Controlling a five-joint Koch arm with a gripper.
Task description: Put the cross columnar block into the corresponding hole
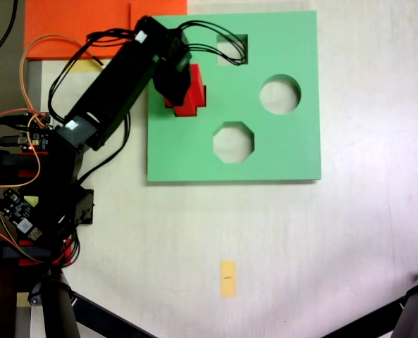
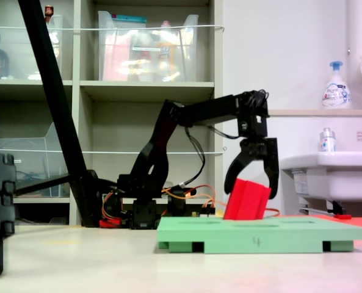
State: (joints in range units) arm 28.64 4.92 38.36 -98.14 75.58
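The red cross columnar block (image 1: 194, 95) (image 2: 248, 201) stands tilted on the left part of the green foam board (image 1: 279, 158) (image 2: 260, 235), its lower end at the board's surface. My gripper (image 1: 179, 88) (image 2: 251, 188) reaches down over it from the first exterior view's left. Its two black fingers straddle the block's upper part and are shut on it. The corresponding hole is hidden under the block and the gripper. A square cutout (image 1: 233, 49), a round cutout (image 1: 279, 95) and an octagonal cutout (image 1: 233, 141) lie open on the board.
An orange sheet (image 1: 89, 24) lies past the board's far left corner. The arm's base, circuit boards and loose cables (image 1: 25, 155) crowd the first exterior view's left. A yellow tape strip (image 1: 228, 278) marks the table. Tripod legs (image 1: 75, 310) cross the bottom corners.
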